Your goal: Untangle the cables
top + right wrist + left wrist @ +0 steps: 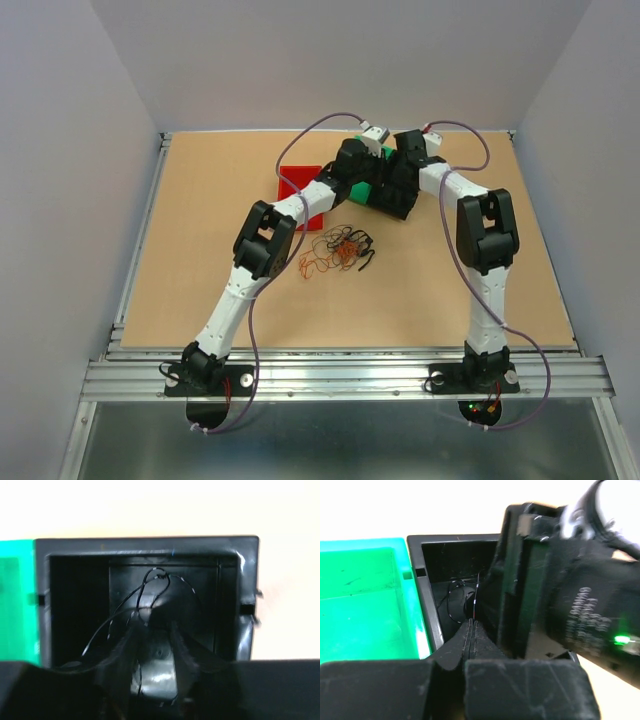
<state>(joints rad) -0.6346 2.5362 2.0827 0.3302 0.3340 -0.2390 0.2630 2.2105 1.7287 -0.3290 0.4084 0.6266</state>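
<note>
Left gripper (471, 625): jaws together, seemingly pinching a thin black wire (476, 597) rising just ahead of the tips.
Right gripper (154, 630): jaws apart, wire loop just ahead, between them.
Black bin (145, 545): beneath both jaws.
Green bin (360, 605): left of left jaws.
Cables (335, 250): bunched on table (200, 230), well behind both jaws.

Soft, even overhead light covers the table (200, 290) in the sharp top view, with faint shadows under the arms (240, 285). Both wrist views burn out to white along their top edges; inside the dim black bin (145, 546), thin cables (159, 572) barely show, and the right gripper (155, 622) is blurred.
</note>
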